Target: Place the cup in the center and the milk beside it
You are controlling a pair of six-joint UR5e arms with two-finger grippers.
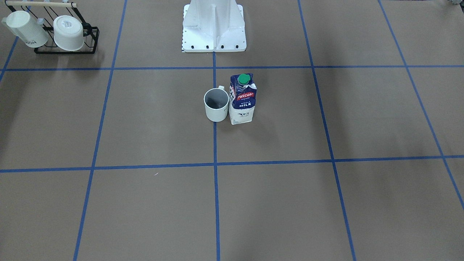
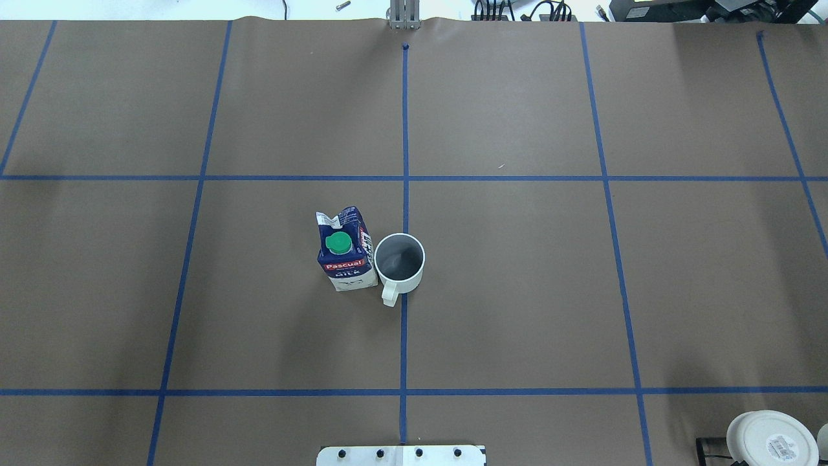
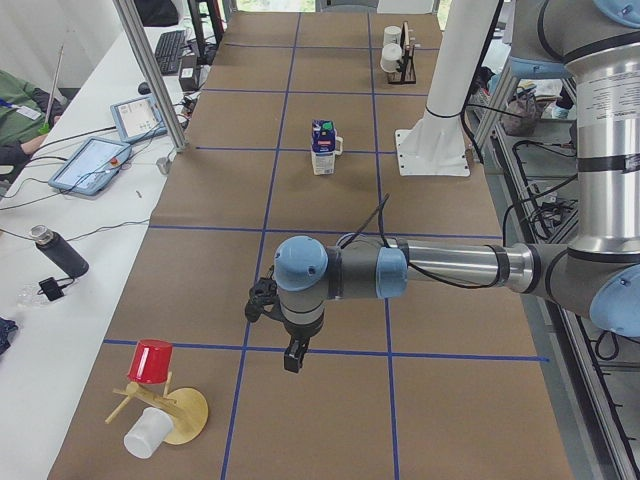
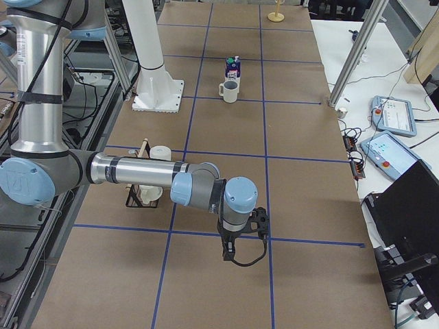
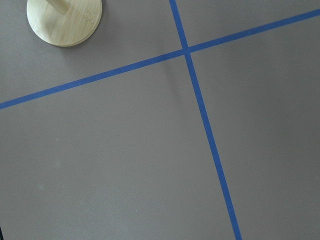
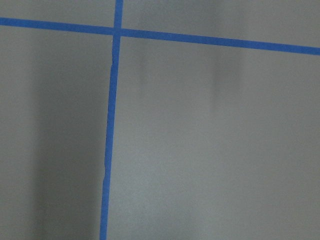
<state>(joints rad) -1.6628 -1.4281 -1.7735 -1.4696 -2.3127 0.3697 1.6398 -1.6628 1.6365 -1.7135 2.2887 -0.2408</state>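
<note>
The cup (image 1: 216, 105) stands upright on the table's middle line, handle toward the robot base; it also shows in the overhead view (image 2: 400, 259). The milk (image 1: 243, 99) stands upright right beside it, on the robot's left side of the cup, touching or nearly touching (image 2: 346, 252). My left gripper (image 3: 290, 358) hangs over the table's left end, far from both. My right gripper (image 4: 228, 255) hangs over the right end. I cannot tell if either is open or shut. Neither wrist view shows fingers.
A black rack (image 1: 65, 49) holding two other white mugs sits at the robot's right rear (image 4: 147, 188). A wooden mug stand (image 3: 185, 415) with a red cup (image 3: 152, 362) and a white cup (image 3: 148, 432) is at the left end. The white robot base (image 1: 214, 29) is behind the cup.
</note>
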